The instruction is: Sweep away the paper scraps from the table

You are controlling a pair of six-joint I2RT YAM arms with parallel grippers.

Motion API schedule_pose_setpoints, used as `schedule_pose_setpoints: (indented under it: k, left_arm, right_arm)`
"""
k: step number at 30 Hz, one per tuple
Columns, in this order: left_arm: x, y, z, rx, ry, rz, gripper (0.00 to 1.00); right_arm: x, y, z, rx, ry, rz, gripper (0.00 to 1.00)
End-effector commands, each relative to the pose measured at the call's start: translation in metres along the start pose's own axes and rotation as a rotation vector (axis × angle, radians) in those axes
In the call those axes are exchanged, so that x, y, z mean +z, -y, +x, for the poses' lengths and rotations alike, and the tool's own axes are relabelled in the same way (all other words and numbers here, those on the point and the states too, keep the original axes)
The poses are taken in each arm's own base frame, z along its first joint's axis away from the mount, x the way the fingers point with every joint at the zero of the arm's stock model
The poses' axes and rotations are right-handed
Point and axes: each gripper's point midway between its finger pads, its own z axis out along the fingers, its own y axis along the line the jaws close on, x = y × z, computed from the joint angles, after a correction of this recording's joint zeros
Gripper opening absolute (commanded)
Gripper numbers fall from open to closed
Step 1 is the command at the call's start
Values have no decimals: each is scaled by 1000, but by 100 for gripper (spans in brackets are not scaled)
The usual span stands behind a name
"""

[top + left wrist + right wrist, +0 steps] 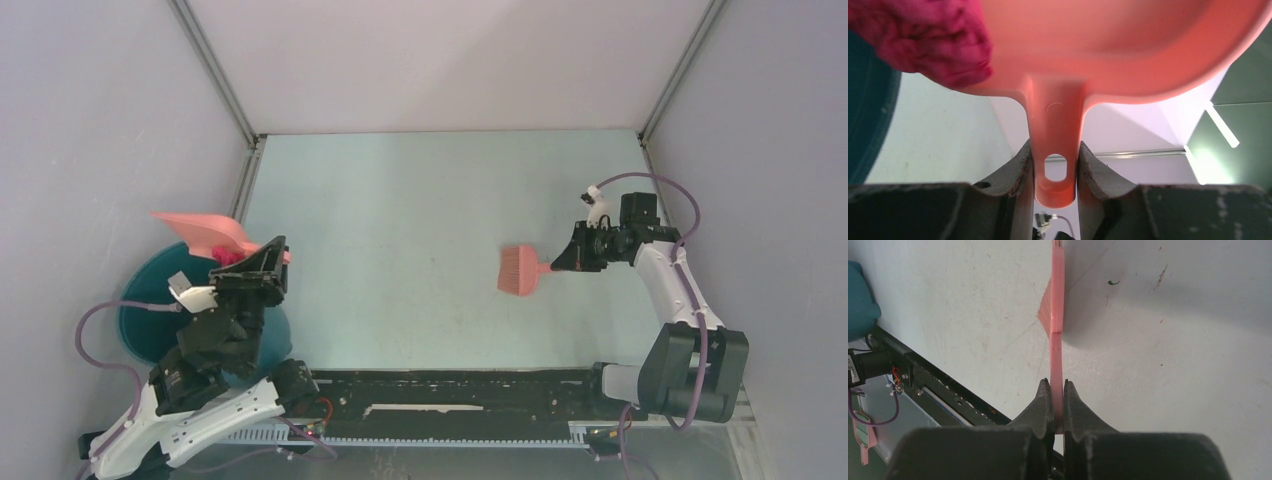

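The left claw (1055, 167) pinches the handle of the salmon dustpan (1128, 45), whose pan rises tilted just ahead of it. One magenta wad of the paper scraps (933, 42) lies against the pan, ahead and to this claw's left; no other scraps can be made out. The teal bucket (150, 300) sits below and left of the claw, beside the desk (400, 220). Well apart, the right claw (1057, 407) is pressed onto the flat handle of the brush (1057, 310), bristles straight ahead over the desk; whether they touch it I cannot tell. A tiny dark fleck (1113, 282) lies beyond, to the right. A black rail (948, 395) runs at this claw's left.
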Motion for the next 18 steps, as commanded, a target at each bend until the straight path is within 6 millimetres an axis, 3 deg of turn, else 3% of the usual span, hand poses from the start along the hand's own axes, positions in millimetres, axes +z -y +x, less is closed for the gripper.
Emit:
schedule_pose_setpoints:
  k: [1, 8, 12, 18]
  left_arm:
    - [-2, 19, -2, -176, -14, 37, 0]
    - [-11, 30, 2, -383, -102, 44, 0]
    - [-13, 43, -1, -360, -109, 69, 0]
    - [-10, 40, 0, -355, -92, 60, 0]
  right_arm:
    - [-1, 0, -5, -40, 0, 14, 0]
    - [0, -2, -4, -53, -3, 13, 0]
    - [0, -3, -4, -56, -7, 12, 0]
    - [0, -3, -3, -62, -6, 14, 0]
